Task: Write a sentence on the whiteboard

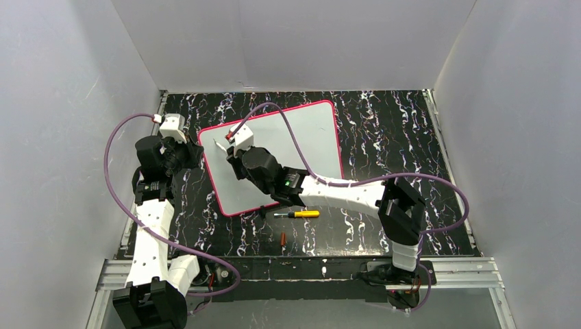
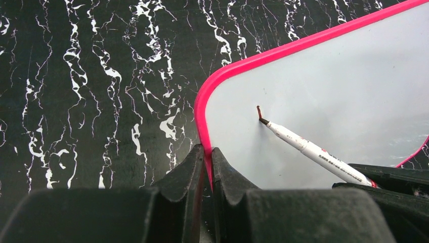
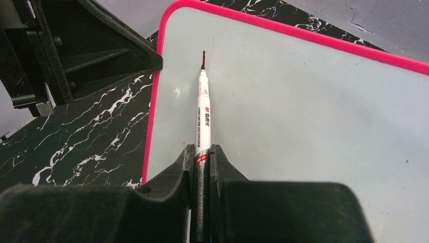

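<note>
Gripping slim white marker (image 3: 201,111), right pincer (image 3: 202,152); left pincer (image 2: 207,152) seemingly clamped on glossy pink-rimmed whiteboard (image 2: 354,76).

Walls (image 1: 294,41): plain pale grey panels on three sides.
Desk (image 1: 397,130): black, white marble veining.
Near edge: silver metal rail (image 1: 452,271).

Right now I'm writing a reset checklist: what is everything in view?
whiteboard: one, white with pink rim, held up over the table
marker: one, white, tip on the whiteboard near a corner
stroke: one, short, reddish, at the marker's tip
screwdriver: one, yellow and black, table, beside the whiteboard's near edge
small item: one, reddish-brown, table, nearer than the screwdriver; unidentifiable
table: one, black with white veins, underneath
left tool: one, black, shut on the whiteboard's rim
right tool: one, black, shut on the marker
</note>
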Motion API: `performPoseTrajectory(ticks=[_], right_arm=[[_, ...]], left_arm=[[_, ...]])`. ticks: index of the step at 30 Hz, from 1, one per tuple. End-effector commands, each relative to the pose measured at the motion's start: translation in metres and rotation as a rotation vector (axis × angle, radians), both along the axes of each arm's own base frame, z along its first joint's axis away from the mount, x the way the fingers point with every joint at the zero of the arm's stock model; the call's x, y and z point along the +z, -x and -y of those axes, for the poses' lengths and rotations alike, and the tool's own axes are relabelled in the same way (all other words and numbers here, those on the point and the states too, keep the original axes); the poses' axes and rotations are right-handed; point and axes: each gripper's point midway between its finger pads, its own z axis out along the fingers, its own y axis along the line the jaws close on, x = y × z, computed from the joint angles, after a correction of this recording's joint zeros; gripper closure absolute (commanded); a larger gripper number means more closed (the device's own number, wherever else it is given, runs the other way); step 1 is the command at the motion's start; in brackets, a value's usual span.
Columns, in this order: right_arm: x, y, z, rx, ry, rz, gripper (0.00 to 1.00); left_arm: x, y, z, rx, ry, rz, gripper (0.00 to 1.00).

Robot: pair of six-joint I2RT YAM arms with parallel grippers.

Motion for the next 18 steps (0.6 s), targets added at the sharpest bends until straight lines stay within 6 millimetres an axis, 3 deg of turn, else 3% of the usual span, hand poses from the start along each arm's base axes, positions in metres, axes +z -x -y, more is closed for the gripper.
performPoseTrajectory(ticks=[1,8,18], right_arm=[[0.004,-0.001,0.007,-0.029,-0.006,-0.001,0.99],[0.003,0.003,0.009,-0.025,-0.001,-0.004,0.99],[0.038,0.014,0.013,0.000,-0.099,0.062,0.99]], left_arm=[[-0.001,0.010,0.022,-0.098,0.038,-0.024,1.00],[0.000,0.011,0.022,-0.097,0.034,-0.021,1.00],[-0.001,0.011,0.023,-0.099,0.032,-0.024,1.00]])
